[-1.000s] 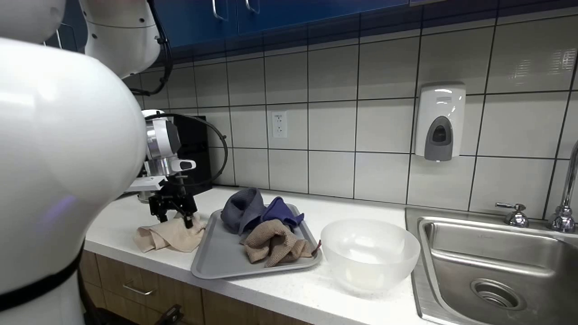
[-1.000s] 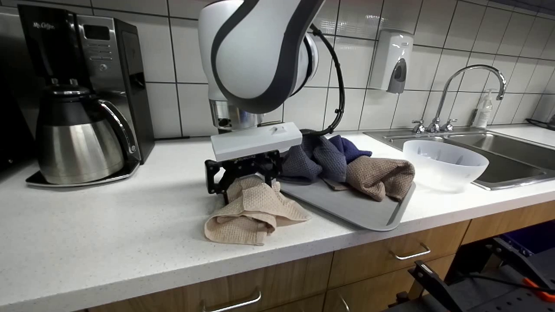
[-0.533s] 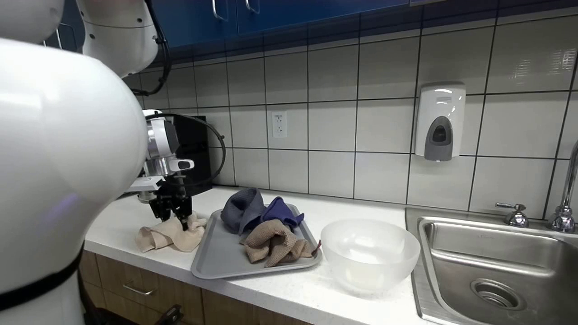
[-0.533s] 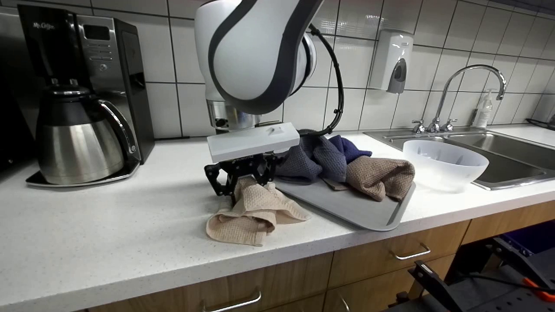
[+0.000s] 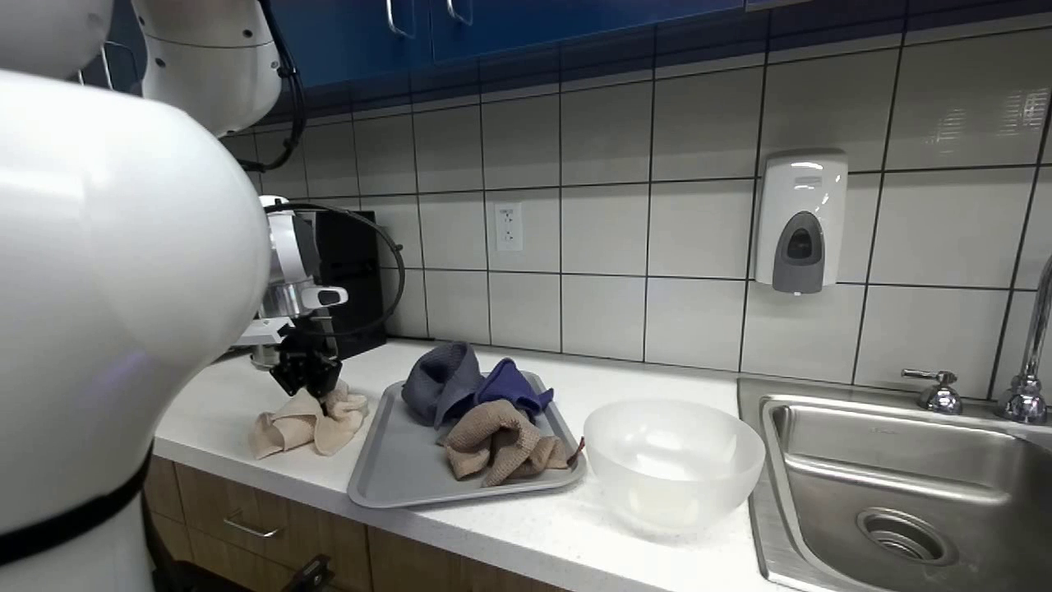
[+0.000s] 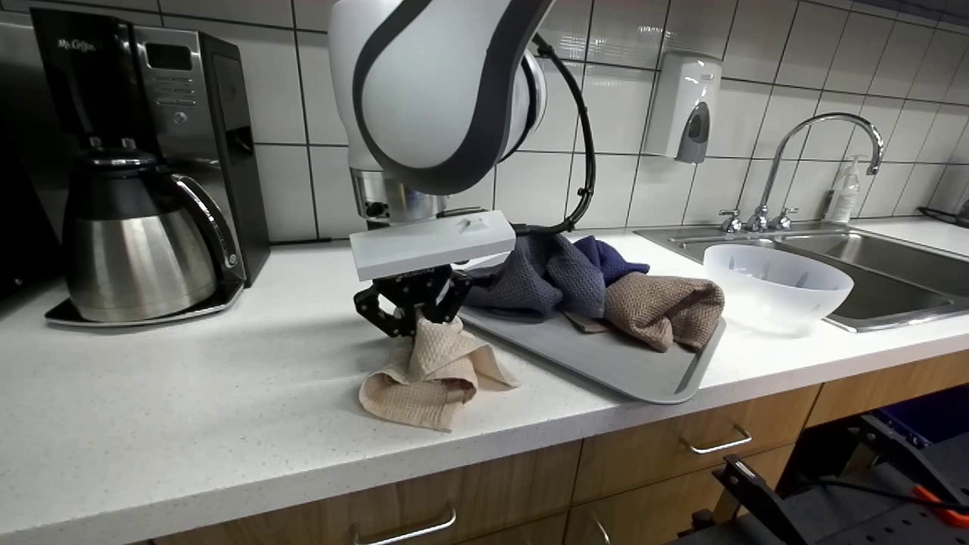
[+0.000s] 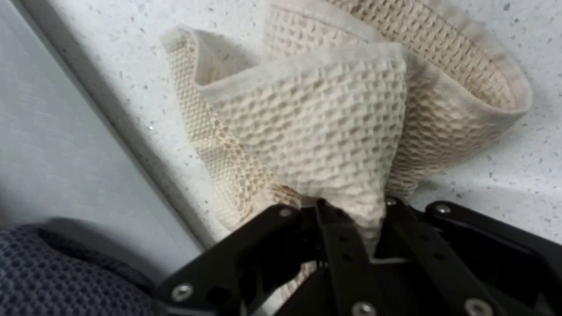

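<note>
In the tool (image 7: 354,210), a beige waffle-weave cloth (image 7: 316,123) bunches into folds.

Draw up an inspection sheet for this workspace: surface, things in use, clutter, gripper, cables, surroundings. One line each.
Surface: white speckled counter; no spill seen.
Things in use: beige cloth, bunched, upper part pinched, lower folds on the counter beside the gray tray.
Clutter: blue-gray cloth, purple cloth and brown cloth on the tray; frosted bowl beside it; coffee maker with pot.
Gripper: jaws closed on a fold of the beige cloth.
Cables: black cable loops out beside the arm.
Surroundings: sink, faucet, wall soap dispenser, outlet, tiled wall, blue cabinets, wooden drawers.
</note>
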